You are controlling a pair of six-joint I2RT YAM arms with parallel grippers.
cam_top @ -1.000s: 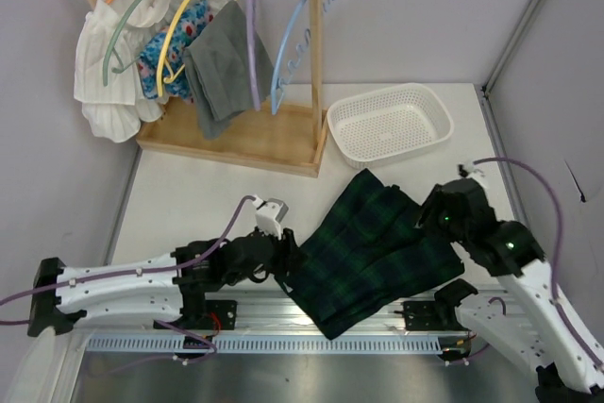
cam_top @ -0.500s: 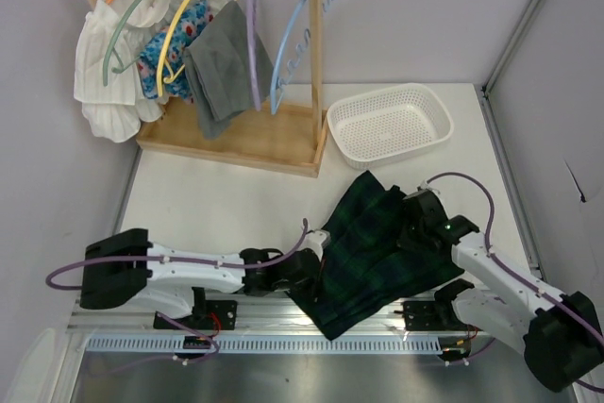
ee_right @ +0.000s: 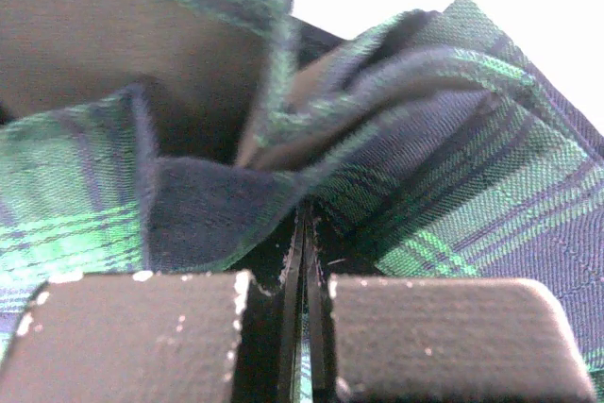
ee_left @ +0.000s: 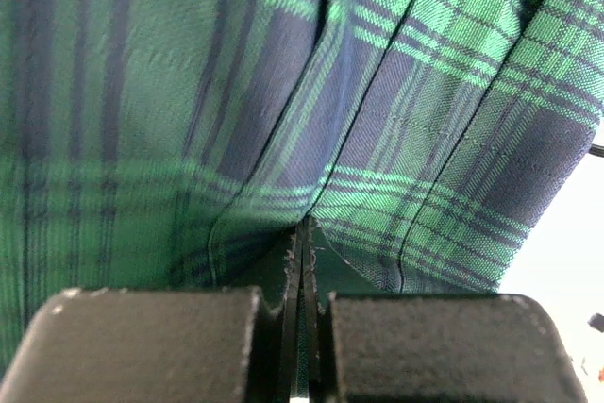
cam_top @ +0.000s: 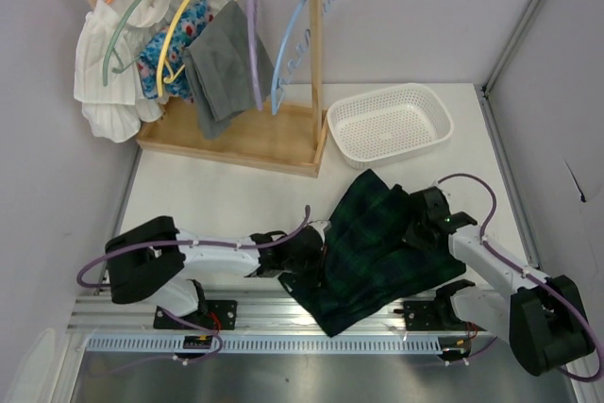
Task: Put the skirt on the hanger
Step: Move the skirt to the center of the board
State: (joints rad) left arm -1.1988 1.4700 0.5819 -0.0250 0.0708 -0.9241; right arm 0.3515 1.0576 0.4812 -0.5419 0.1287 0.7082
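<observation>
From the top external view, we see a dark green plaid skirt [cam_top: 377, 243] lying crumpled on the white table [cam_top: 208, 195], near the front edge and right of centre. The left gripper [cam_top: 316, 257] meets the skirt's left edge and the right gripper [cam_top: 415, 224] its upper right side. Both arms reach in low over the table. At the far left stands a wooden rack [cam_top: 283, 139] hung with clothes. A blue hanger [cam_top: 288, 54] at its right end looks bare. A white basket [cam_top: 389, 120] sits just beyond the skirt.

In the left wrist view, the left gripper [ee_left: 304, 327] has its two fingers pressed together with only a sliver between them, and a fold of the skirt [ee_left: 283, 92] is pinched there.

In the right wrist view, the right gripper [ee_right: 304, 327] is likewise closed to a thin slit. It nips a bunched fold of the skirt [ee_right: 444, 167], whose waistband seems to gape open above.

We judge this to be the grasping step: both pinches are made, and the skirt is not yet off the table. The next move calls for shifting the skirt a little along the table with both grippers, then opening them with the cloth still lying there.

The skirt's near corner hangs over the table's front edge onto the metal rail [cam_top: 283, 313], so it may drag when lifted. Bare table lies between the skirt and the rack, while the basket and the rack's right post crowd the far side.
</observation>
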